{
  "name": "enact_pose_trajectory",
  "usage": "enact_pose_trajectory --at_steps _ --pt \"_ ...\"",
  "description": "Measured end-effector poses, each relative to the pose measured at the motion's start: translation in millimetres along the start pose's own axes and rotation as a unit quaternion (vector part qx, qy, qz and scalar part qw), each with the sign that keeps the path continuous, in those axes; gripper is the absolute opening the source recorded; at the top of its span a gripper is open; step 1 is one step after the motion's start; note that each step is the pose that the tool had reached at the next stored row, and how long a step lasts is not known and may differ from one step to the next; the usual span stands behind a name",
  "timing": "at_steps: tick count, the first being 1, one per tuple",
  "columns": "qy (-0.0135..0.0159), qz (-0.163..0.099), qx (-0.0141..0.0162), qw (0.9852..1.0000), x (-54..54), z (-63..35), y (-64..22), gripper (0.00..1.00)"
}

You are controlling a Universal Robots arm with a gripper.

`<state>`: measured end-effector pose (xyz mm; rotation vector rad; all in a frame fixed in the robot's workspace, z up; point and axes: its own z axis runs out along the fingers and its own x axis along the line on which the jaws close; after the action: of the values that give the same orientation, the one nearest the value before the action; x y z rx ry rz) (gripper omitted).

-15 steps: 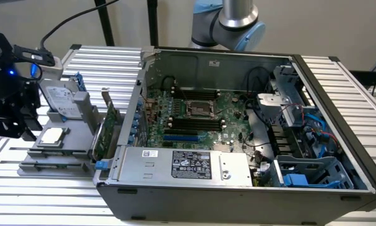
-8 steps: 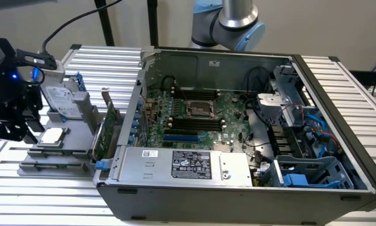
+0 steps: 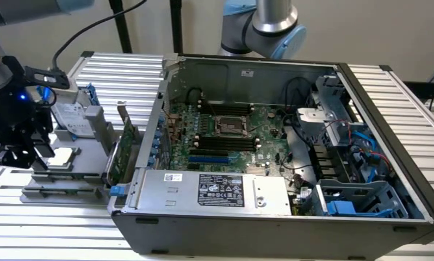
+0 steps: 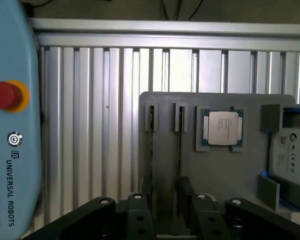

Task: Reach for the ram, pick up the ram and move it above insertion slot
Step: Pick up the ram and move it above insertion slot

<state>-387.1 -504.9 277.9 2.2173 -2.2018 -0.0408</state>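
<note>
Two thin ram sticks stand edge-on in slots of a grey fixture; one ram runs down towards my left fingertip, the other ram towards my right fingertip. My gripper hangs above them, open, its black fingers well apart and touching neither stick. In the exterior view the gripper is over the fixture at that view's left. The black insertion slots lie on the motherboard inside the open computer case, next to the processor socket.
On the fixture also sit a processor chip and a hard drive. A green expansion card stands between fixture and case. A teach pendant with a red button lies nearby. A second arm stands behind the case.
</note>
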Motion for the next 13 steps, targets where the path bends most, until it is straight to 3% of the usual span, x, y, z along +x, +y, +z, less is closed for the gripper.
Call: enact_pose_trajectory --at_steps 13 --pt "0.0000 0.000 0.0000 1.0000 8.6 23.6 -0.9 0.36"
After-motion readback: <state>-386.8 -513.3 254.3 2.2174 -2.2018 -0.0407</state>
